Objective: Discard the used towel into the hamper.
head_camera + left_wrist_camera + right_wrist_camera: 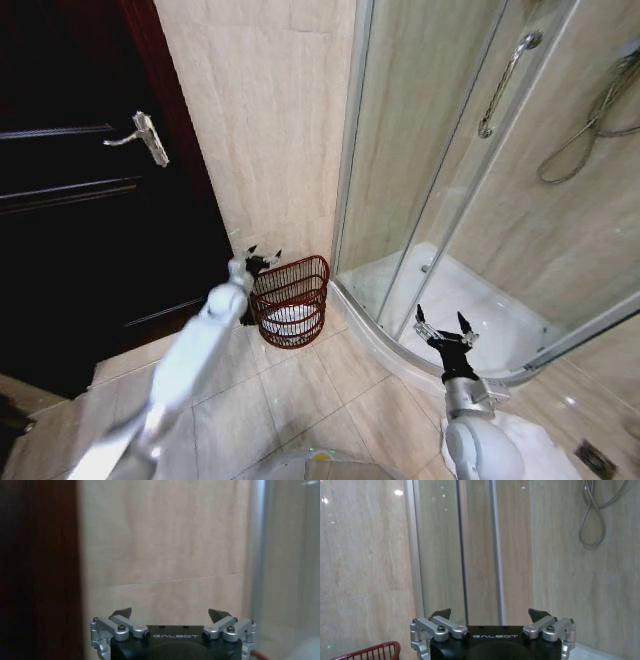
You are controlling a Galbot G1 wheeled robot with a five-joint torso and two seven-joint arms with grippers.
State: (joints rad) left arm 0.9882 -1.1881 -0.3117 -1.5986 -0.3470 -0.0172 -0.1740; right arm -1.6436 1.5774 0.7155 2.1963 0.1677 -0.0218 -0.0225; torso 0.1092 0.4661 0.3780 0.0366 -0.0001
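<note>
**A:** ok running across from the left: dark door [90, 200] with a silver lever handle [140, 136], then the beige tiled wall [265, 120]. The left arm reaches out over the floor [300, 400], and the left gripper [262, 256] hangs right at the near-left edge of the hamper [291, 300], about level with its rim.

**B:** is that gripper holding anything?

**A:** nope, fingers spread wide with nothing between them. Left wrist view says the same, left gripper [170, 612] wide apart, just wall tile behind it and the dark door frame off to one side.

**B:** and the hamper itself?

**A:** red-brown openwork basket, standing upright on the floor against the wall, just beside the curved shower base [440, 300]. There's something white [290, 316] lying down in the bottom of it, I can see it through the weave.

**B:** right side?

**A:** glass shower enclosure [450, 150] with a grab bar [505, 85] and hose [590, 125]. The right gripper [444, 323] sits low near the shower base's curb, well apart from the hamper, also wide and empty. Right wrist view has the right gripper [490, 612] facing the glass, with the hamper rim [372, 651] in the corner.
</note>
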